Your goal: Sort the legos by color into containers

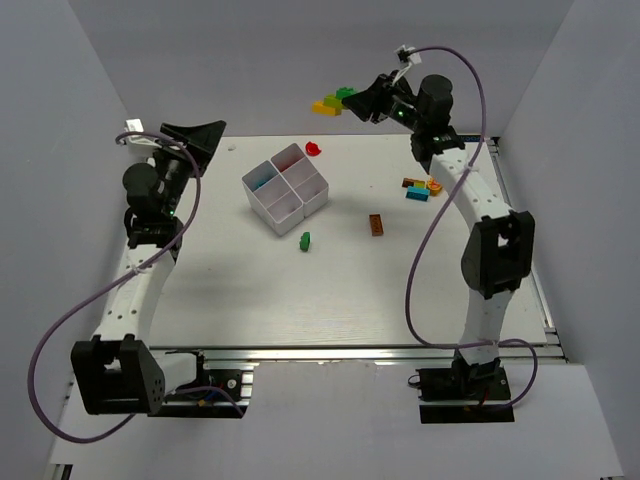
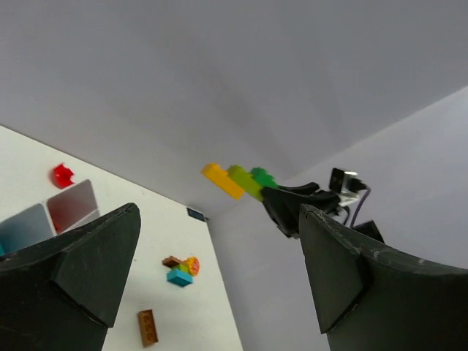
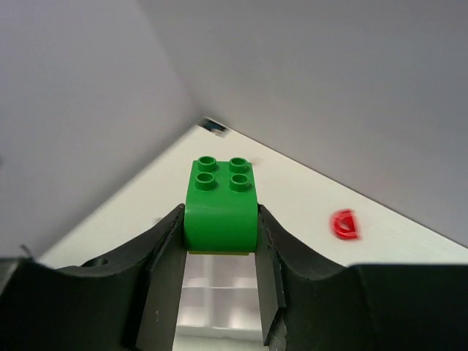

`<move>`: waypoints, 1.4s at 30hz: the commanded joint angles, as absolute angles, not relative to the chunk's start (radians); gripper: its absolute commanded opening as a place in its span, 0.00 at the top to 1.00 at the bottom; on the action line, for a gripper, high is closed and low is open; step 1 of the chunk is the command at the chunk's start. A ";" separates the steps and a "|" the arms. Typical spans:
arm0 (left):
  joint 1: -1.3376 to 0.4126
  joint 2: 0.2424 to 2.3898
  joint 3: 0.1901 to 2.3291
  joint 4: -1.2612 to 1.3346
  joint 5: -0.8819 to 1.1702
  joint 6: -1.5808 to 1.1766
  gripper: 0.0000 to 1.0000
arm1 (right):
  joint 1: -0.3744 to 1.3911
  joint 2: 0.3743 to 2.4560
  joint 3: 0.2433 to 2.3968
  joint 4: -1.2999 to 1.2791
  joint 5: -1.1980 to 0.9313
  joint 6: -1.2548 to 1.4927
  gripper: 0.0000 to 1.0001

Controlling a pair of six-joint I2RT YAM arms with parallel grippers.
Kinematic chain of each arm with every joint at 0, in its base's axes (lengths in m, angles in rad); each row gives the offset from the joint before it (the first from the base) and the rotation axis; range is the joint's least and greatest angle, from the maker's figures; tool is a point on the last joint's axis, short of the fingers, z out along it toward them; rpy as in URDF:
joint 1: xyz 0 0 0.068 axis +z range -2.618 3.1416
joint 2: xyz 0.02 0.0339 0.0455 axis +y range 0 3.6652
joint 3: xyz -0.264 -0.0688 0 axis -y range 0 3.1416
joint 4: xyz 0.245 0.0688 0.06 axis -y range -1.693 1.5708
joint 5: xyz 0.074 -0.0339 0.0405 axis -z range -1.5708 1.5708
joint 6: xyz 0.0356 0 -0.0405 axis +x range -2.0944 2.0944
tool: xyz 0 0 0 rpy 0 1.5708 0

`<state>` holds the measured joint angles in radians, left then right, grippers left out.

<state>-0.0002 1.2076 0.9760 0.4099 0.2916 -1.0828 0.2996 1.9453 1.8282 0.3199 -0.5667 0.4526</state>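
Observation:
My right gripper (image 1: pixel 360 100) is raised high over the table's far edge and is shut on a stuck-together stack of green, lime and yellow legos (image 1: pixel 334 101). In the right wrist view the green brick (image 3: pixel 219 199) sits between the fingers (image 3: pixel 164 263), above the white six-compartment tray (image 3: pixel 219 311). The tray (image 1: pixel 263 205) stands left of centre. My left gripper (image 1: pixel 203 134) is open and empty, raised left of the tray. Its wrist view shows the stack (image 2: pixel 235 180) and the tray (image 2: pixel 72 207).
Loose on the table are a red piece (image 1: pixel 314 149) behind the tray, a small green brick (image 1: pixel 305 240), a brown brick (image 1: pixel 376 224) and a brown, orange, green and blue cluster (image 1: pixel 420 187) under the right arm. Grey walls enclose three sides.

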 commanded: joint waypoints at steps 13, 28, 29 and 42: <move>0.054 1.164 0.838 0.288 0.330 -0.968 0.02 | 0.391 2.460 2.353 0.152 -0.161 -0.078 1.00; 0.080 1.253 0.833 0.273 0.318 -0.969 0.02 | 0.437 2.684 2.434 0.374 -0.120 -0.153 1.00; 0.081 1.267 0.833 0.276 0.319 -0.974 0.02 | 0.437 2.700 2.439 0.380 -0.118 -0.155 1.00; 0.081 1.362 0.882 0.295 0.327 -0.976 0.02 | 0.445 2.757 2.454 0.428 -0.127 -0.167 1.00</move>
